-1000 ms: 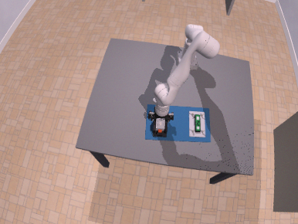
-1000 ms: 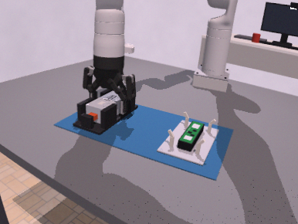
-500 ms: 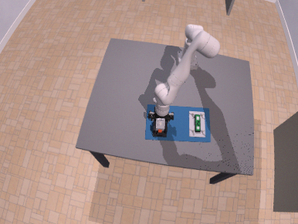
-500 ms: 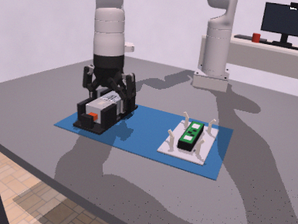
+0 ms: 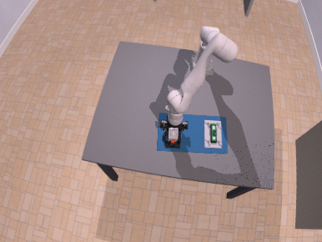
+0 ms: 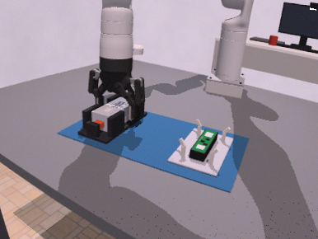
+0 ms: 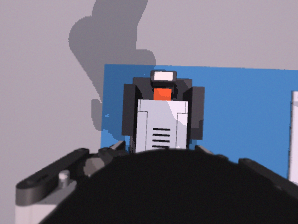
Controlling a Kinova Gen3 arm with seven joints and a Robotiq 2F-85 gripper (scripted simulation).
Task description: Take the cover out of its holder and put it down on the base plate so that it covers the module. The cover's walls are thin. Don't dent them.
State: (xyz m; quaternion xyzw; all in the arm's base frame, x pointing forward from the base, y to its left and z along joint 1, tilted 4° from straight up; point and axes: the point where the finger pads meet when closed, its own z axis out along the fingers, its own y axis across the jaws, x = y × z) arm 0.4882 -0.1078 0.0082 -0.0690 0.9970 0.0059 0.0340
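Note:
The light grey cover (image 6: 108, 112) sits in its black holder (image 6: 111, 121) on the left part of the blue mat (image 6: 156, 142); an orange tab (image 6: 98, 123) marks the holder's near end. The cover also shows in the wrist view (image 7: 161, 124) and in the top view (image 5: 173, 134). My gripper (image 6: 118, 96) is lowered over the far end of the cover, fingers wide open on either side of it, not pressing it. The green and black module (image 6: 203, 144) lies on the white base plate (image 6: 202, 153) at the right of the mat, between white posts.
The arm's base (image 6: 226, 84) stands at the back of the grey table. A desk with a monitor (image 6: 300, 21) and a red cup (image 6: 273, 39) is behind the table. The table's front edge runs close to the mat.

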